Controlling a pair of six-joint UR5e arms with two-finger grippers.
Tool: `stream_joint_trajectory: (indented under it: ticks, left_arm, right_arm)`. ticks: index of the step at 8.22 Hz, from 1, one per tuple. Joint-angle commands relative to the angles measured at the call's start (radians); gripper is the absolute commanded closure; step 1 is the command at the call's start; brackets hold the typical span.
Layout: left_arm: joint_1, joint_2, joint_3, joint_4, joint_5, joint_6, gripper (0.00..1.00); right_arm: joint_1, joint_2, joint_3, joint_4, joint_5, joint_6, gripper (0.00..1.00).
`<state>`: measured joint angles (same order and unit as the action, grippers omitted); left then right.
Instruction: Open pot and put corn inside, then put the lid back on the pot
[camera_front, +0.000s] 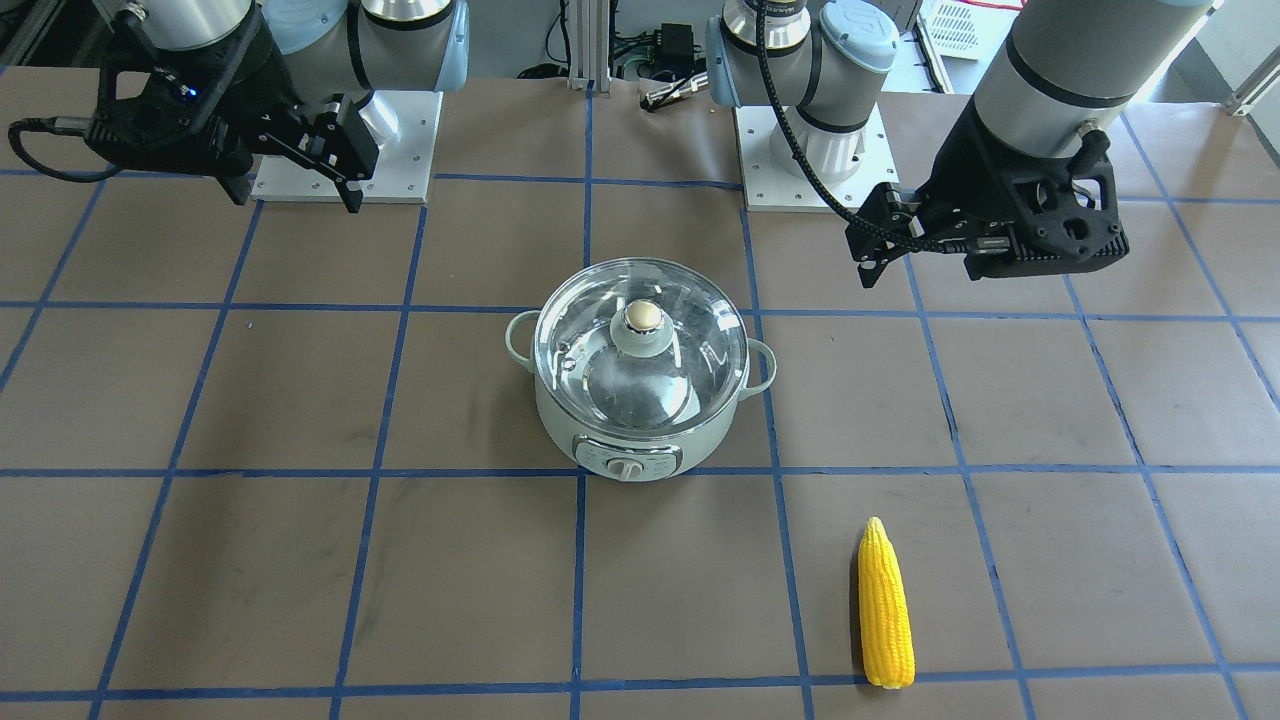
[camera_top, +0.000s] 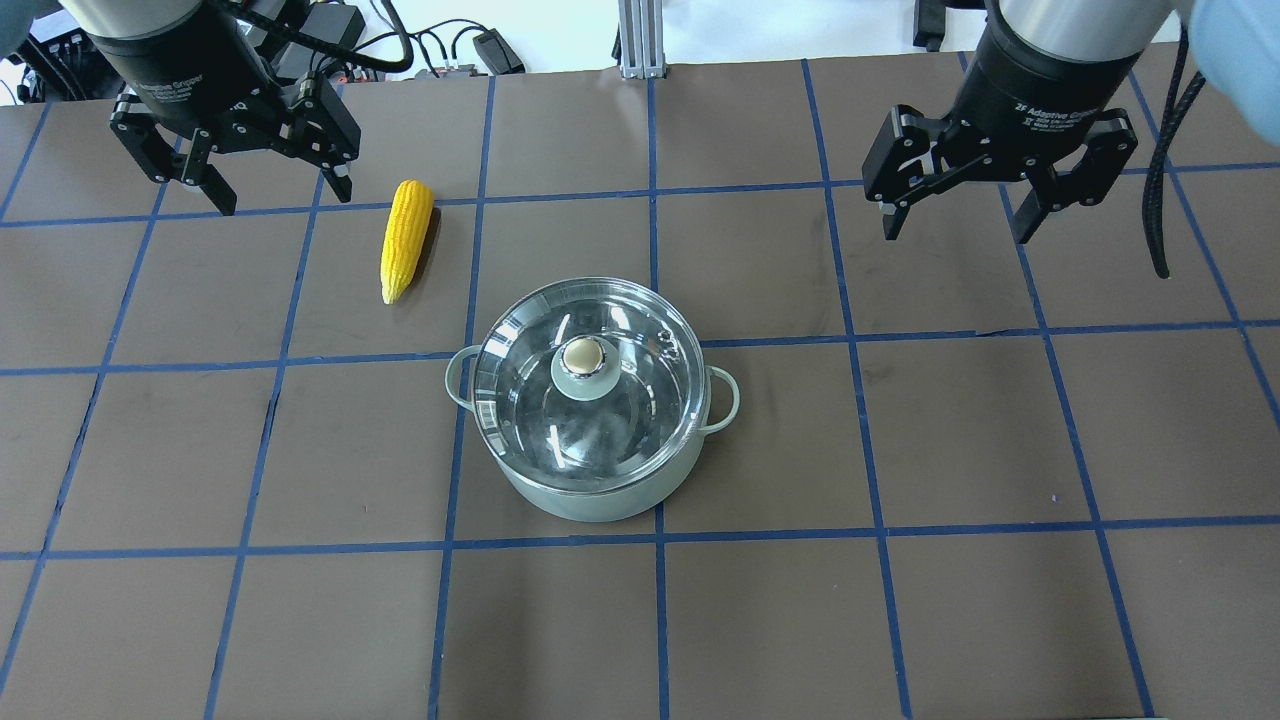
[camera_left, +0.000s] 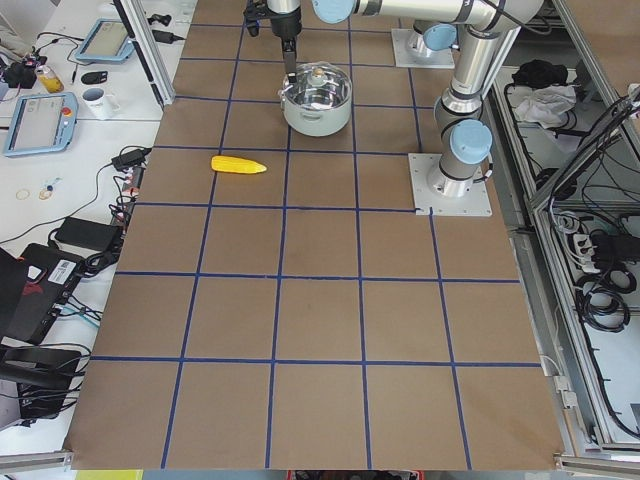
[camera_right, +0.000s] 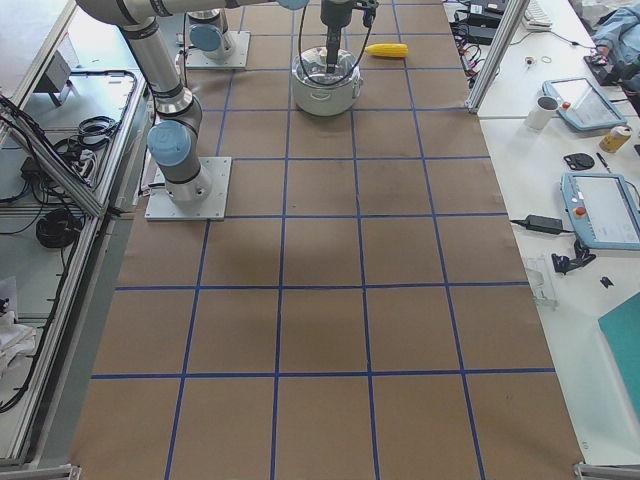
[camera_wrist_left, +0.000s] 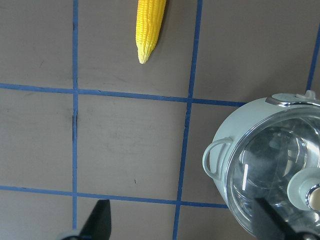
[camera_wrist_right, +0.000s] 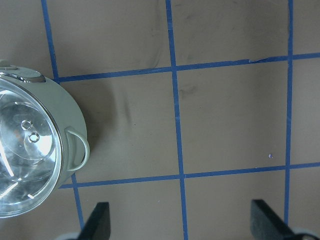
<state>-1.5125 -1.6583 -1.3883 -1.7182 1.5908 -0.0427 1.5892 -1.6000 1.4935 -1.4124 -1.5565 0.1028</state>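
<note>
The mint-green pot (camera_top: 590, 495) stands mid-table with the glass lid (camera_top: 520, 400) seated on it. The pot's control panel (camera_front: 628, 460) faces away from the robot. The yellow corn (camera_top: 405, 238) lies flat on the table, to the pot's far left and tip pointing toward the robot. My left gripper (camera_top: 284, 200) is open and empty, hovering high on the robot's side of the corn's tip. My right gripper (camera_top: 955, 235) is open and empty, hovering to the pot's far right. The left wrist view shows the corn (camera_wrist_left: 149, 27), the pot (camera_wrist_left: 240, 125) and the lid (camera_wrist_left: 270, 160). The right wrist view shows the pot's side (camera_wrist_right: 67, 115).
Brown table cover with a blue tape grid. The two arm base plates (camera_front: 345, 150) (camera_front: 810, 160) sit at the robot's edge. A black cable (camera_top: 1160, 200) hangs by the right arm. Side benches hold tablets and a mug (camera_left: 97, 100).
</note>
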Motion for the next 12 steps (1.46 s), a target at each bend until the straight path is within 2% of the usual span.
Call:
stream_joint_trajectory:
  ticks: [1, 5, 7, 12]
  left_arm:
    - [0.000, 0.000, 0.000, -0.001, 0.000, -0.002, 0.00]
    - [0.006, -0.020, 0.002, 0.020, -0.002, 0.082, 0.00]
    - [0.018, -0.073, -0.009, 0.232, -0.011, 0.288, 0.00]
    - [0.037, -0.293, -0.009, 0.451, -0.006, 0.326, 0.00]
  right_arm:
    - [0.000, 0.000, 0.001, 0.001, 0.001, 0.001, 0.00]
    - [0.000, 0.000, 0.001, -0.010, 0.003, 0.000, 0.00]
    - [0.002, 0.000, 0.001, -0.010, 0.003, 0.000, 0.00]
    - [0.017, 0.031, -0.004, -0.036, 0.016, 0.018, 0.00]
